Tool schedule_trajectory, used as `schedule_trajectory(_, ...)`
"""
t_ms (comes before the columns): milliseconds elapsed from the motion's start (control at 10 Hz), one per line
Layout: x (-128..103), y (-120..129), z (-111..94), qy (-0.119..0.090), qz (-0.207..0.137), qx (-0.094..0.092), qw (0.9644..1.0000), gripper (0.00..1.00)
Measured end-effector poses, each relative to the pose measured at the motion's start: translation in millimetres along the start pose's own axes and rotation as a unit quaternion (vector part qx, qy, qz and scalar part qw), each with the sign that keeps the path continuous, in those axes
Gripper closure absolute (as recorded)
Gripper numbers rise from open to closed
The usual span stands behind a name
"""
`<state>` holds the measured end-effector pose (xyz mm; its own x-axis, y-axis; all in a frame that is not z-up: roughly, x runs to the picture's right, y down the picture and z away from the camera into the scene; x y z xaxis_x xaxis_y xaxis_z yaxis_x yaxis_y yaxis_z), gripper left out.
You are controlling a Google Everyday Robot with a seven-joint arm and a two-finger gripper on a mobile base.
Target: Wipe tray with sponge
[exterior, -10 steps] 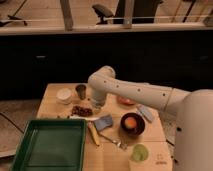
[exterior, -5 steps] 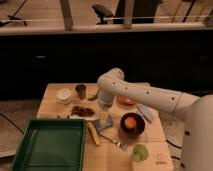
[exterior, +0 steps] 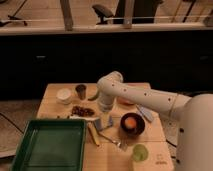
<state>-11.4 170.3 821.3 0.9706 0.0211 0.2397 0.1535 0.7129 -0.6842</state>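
The large green tray (exterior: 50, 146) lies at the table's front left corner, with nothing in it. The sponge (exterior: 103, 123), a small blue-grey block, lies on the table just right of the tray's far right corner. My white arm reaches in from the right and bends down. My gripper (exterior: 104, 109) points down just above the sponge, slightly behind it. The wrist hides the fingers.
A white bowl (exterior: 63, 95) and a dark cup (exterior: 80, 91) stand at the back left. A plate of dark food (exterior: 82, 111) lies behind the tray. Right of the sponge are a dark bowl (exterior: 132, 124), a grey-blue flat object (exterior: 145, 114) and a green cup (exterior: 140, 152); a yellow stick lies in front of the sponge, slightly to the left.
My arm has swung to the right and my gripper has come down a little, ending over the sponge. Nothing on the table has moved.
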Motion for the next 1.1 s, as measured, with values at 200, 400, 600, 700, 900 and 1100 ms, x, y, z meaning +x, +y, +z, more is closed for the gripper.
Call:
schedule_trajectory(200,10,3,11,0.015,-0.01,0.0,0.9998,0.2)
schedule_trajectory(400,15,4,20,0.025,-0.014,-0.001,0.9996,0.2)
schedule_trajectory(600,27,4,29,0.028,-0.011,-0.003,0.9995,0.27)
schedule_trajectory(700,29,4,32,0.028,-0.011,-0.005,0.9995,0.34)
schedule_trajectory(900,34,4,38,0.027,-0.009,-0.008,0.9996,0.55)
schedule_trajectory(1100,35,2,40,0.024,-0.006,-0.01,0.9997,0.76)
